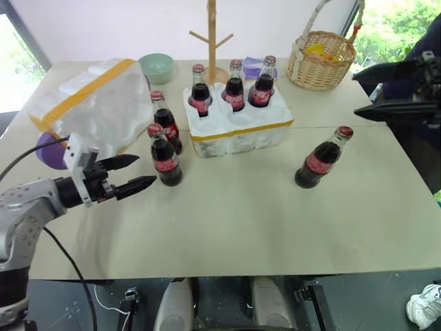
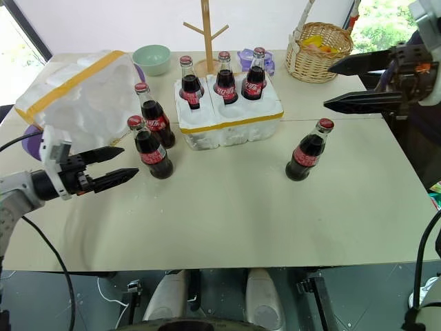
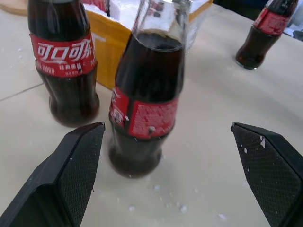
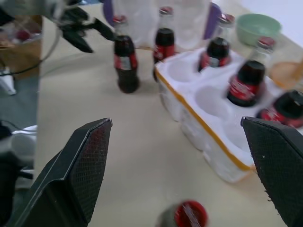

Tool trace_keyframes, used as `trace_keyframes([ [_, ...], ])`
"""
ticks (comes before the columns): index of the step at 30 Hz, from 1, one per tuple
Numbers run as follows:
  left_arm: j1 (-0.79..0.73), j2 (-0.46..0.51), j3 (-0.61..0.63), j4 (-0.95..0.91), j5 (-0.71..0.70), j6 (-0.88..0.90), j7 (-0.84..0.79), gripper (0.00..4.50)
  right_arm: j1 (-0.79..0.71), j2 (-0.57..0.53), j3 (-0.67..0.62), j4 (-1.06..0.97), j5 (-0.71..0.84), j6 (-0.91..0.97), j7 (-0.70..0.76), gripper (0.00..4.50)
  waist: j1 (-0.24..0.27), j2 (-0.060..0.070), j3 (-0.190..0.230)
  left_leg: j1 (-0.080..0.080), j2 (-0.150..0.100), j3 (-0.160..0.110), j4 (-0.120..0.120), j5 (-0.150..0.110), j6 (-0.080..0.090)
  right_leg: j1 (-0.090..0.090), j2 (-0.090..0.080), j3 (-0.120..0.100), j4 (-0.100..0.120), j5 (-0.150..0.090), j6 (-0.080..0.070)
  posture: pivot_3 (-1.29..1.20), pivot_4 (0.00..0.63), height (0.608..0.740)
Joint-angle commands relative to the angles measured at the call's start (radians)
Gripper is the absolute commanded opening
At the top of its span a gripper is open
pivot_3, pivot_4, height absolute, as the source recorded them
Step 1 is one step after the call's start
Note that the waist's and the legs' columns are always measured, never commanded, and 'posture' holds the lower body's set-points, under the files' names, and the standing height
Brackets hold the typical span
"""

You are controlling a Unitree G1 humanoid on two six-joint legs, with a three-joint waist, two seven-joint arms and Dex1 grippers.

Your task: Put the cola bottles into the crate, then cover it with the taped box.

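Both pairs of jaws stand wide and hold nothing. On the left gripper [image 1: 132, 174] they point at the nearest of two small glass cola bottles with red caps and red labels [image 1: 165, 155], which stand close together a little left of the middle of the beige worktop [image 1: 275, 221], just beside the crate. The right gripper [image 2: 358, 83] hangs above the right edge of the worktop, with its jaws directed toward the middle.

The low white styrofoam crate with a yellow tape band [image 1: 238, 131] sits in the middle of the far half. Three cola bottles stand in its far row of wells; the near row of wells is empty. One more cola bottle [image 1: 321, 158] stands alone, to the right of the crate and well apart from it.

The large white styrofoam box with a wide yellow tape band [image 1: 89, 103] rests at the far left corner.
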Motion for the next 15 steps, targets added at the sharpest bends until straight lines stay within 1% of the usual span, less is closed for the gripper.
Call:
trace_keyframes([
  [1, -0.048, -0.022, -0.037, 0.016, 0.025, -0.039, -0.002, 4.46, -0.041, 0.008, -0.043, -0.066, 0.057, 0.055, -0.021, 4.5, -0.001, 0.0, 0.0, 0.0, 0.0, 0.0, 0.0, 0.0, 0.0, 0.0, 0.0, 0.0, 0.0, 0.0, 0.0, 0.0, 0.15, 0.74],
  [4, -0.082, -0.056, -0.083, 0.047, 0.047, -0.06, -0.008, 4.46, -0.022, 0.018, -0.053, -0.107, 0.067, 0.061, -0.041, 4.5, 0.001, 0.0, 0.0, 0.0, 0.0, 0.0, 0.0, 0.0, 0.0, 0.0, 0.0, 0.0, 0.0, 0.0, 0.0, 0.0, 0.15, 0.74],
  [9, -0.155, -0.127, -0.15, 0.161, 0.128, -0.122, 0.015, 4.46, 0.0, 0.032, -0.058, -0.159, 0.083, 0.067, -0.071, 4.5, 0.002, 0.0, 0.0, 0.0, 0.0, 0.0, 0.001, 0.0, 0.0, 0.0, 0.0, 0.0, 0.001, 0.0, 0.0, 0.0, 0.15, 0.74],
  [12, -0.17, -0.162, -0.17, 0.183, 0.145, -0.147, 0.012, 3.63, 0.002, 0.041, -0.063, -0.175, 0.095, 0.074, -0.09, 4.5, 0.001, 0.0, 0.0, 0.0, 0.0, 0.0, 0.001, 0.0, 0.0, 0.0, 0.0, 0.0, 0.001, 0.002, 0.003, 0.0, 0.15, 0.74],
  [14, -0.175, -0.171, -0.171, 0.187, 0.152, -0.149, 0.016, 2.69, 0.008, 0.045, -0.068, -0.18, 0.097, 0.074, -0.103, 4.5, 0.001, 0.0, 0.0, 0.0, 0.0, 0.0, 0.001, 0.0, 0.0, 0.0, 0.0, 0.0, 0.001, 0.002, 0.003, 0.0, 0.15, 0.74],
  [15, -0.174, -0.171, -0.171, 0.184, 0.155, -0.147, 0.017, 2.58, 0.012, 0.048, -0.071, -0.183, 0.097, 0.074, -0.111, 4.5, 0.002, 0.0, 0.0, 0.0, 0.0, 0.0, 0.001, 0.0, 0.0, 0.0, 0.0, 0.0, 0.002, 0.002, 0.003, 0.0, 0.15, 0.74],
])
